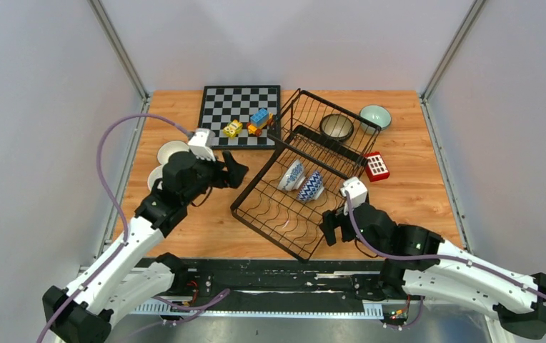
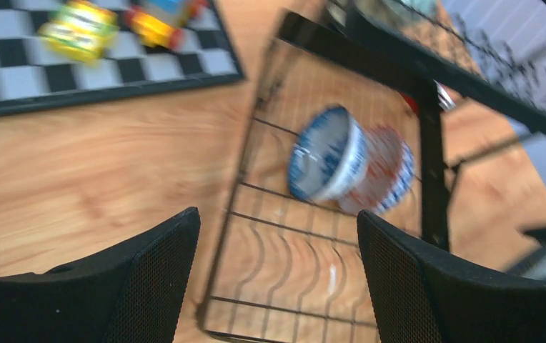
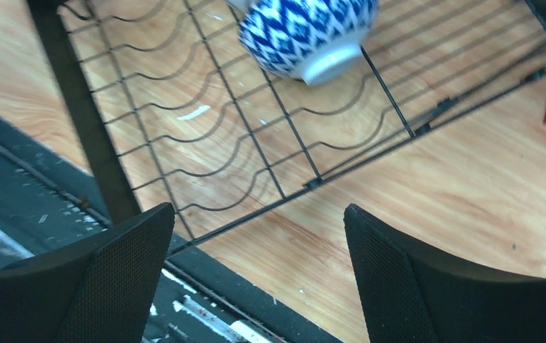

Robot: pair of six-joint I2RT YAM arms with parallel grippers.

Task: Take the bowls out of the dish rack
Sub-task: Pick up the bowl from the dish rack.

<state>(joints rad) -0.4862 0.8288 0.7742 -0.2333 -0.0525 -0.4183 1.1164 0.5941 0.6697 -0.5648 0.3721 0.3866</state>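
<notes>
The black wire dish rack [image 1: 259,207] lies at an angle in the middle of the table. Two blue-and-white patterned bowls [image 1: 291,174] [image 1: 311,186] lie on their sides on its grid floor. A dark bowl [image 1: 336,126] sits in its far part. A mint bowl [image 1: 375,116] stands on the table behind the rack. Two pale bowls [image 1: 171,151] show partly behind my left arm. My left gripper [image 1: 235,171] is open and empty at the rack's left edge; its view shows the patterned bowls [image 2: 325,153] ahead. My right gripper [image 1: 331,226] is open and empty at the rack's near right corner, below one patterned bowl [image 3: 306,30].
A chessboard [image 1: 240,100] with yellow [image 1: 233,128] and blue-orange [image 1: 259,120] toy blocks lies at the back left of the rack. A red block with white squares [image 1: 376,166] lies right of the rack. The black table edge [image 3: 34,193] is close under my right gripper.
</notes>
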